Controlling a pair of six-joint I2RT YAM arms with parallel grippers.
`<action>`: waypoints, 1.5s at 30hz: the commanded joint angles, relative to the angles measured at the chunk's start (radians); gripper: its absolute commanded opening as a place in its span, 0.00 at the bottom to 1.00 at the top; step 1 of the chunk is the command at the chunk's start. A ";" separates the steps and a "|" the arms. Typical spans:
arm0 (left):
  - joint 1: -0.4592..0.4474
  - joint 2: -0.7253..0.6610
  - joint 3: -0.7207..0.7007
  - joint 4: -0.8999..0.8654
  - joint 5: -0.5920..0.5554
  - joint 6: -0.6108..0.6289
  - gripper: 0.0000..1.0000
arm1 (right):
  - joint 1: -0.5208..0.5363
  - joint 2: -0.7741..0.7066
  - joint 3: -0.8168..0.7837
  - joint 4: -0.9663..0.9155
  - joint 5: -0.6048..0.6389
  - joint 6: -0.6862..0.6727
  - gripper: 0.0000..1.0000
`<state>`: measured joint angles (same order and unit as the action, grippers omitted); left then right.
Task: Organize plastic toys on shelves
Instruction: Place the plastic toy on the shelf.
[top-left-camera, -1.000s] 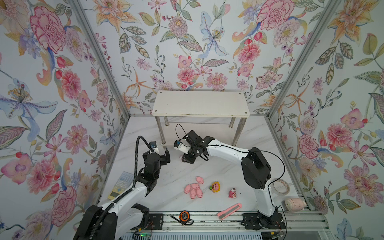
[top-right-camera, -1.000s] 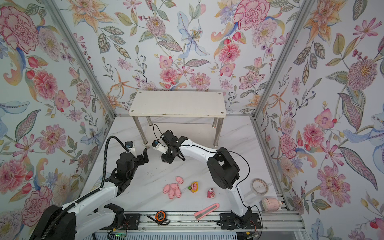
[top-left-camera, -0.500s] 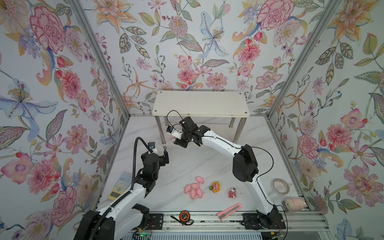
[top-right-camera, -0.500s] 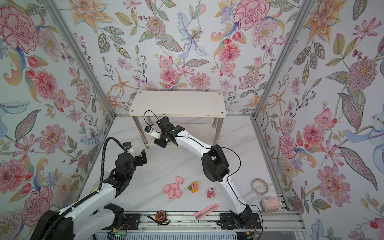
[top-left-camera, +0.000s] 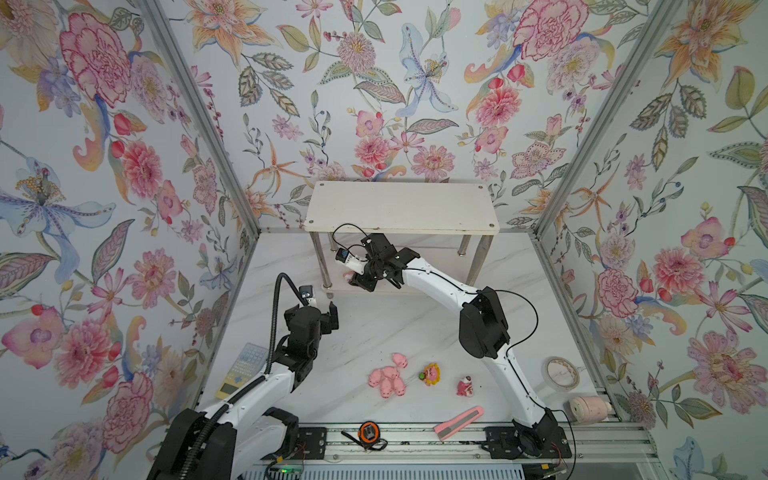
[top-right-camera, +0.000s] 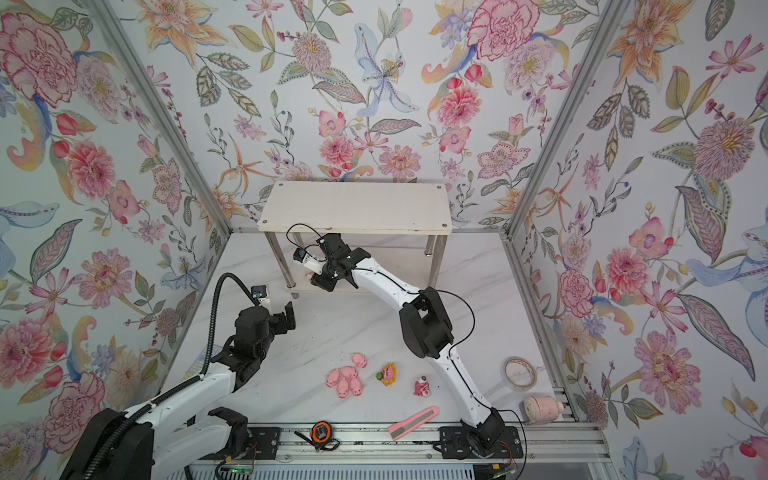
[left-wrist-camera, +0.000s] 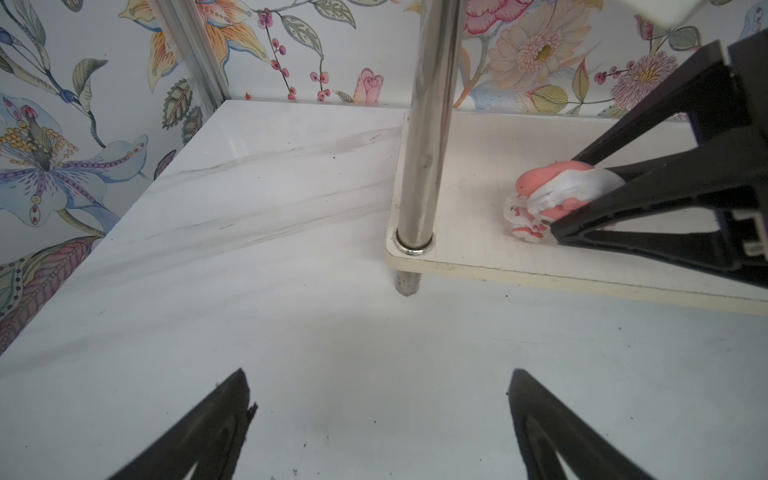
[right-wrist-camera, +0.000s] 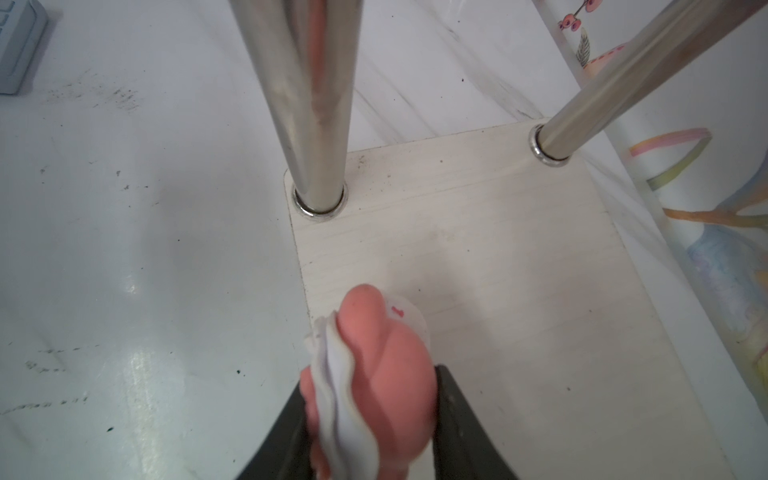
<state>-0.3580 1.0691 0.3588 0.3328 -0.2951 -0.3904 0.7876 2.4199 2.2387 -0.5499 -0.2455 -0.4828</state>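
Right wrist view: the right tool (right-wrist-camera: 370, 390) clamps a pink-and-white figurine (right-wrist-camera: 374, 332) over the rack's lower board (right-wrist-camera: 498, 249), beside a chrome leg (right-wrist-camera: 311, 104). The left tool (left-wrist-camera: 378, 386) hangs spread wide and empty above the table (left-wrist-camera: 208, 249), where pigs (top-left-camera: 388, 379) lie.

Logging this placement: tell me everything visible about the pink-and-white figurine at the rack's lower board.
The pink-and-white figurine looks like moulded plastic, with a rounded salmon-pink body, wavy white trim and tiny red marks. Tipped sideways, it is pinched in the right pincer at a corner of the lower board, beside a chrome leg. Whether it touches the board is unclear.
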 joint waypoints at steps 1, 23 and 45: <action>0.013 0.005 0.025 -0.005 -0.003 -0.008 0.98 | -0.006 0.017 0.033 -0.016 -0.035 0.017 0.34; 0.012 -0.015 0.005 -0.004 -0.002 -0.017 0.98 | -0.018 0.050 0.039 -0.024 -0.014 0.049 0.51; 0.012 -0.035 0.000 0.002 0.007 -0.017 0.98 | -0.039 -0.013 0.019 -0.001 -0.020 0.152 0.75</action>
<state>-0.3580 1.0561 0.3588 0.3332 -0.2920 -0.3943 0.7700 2.4599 2.2982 -0.5507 -0.2550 -0.3798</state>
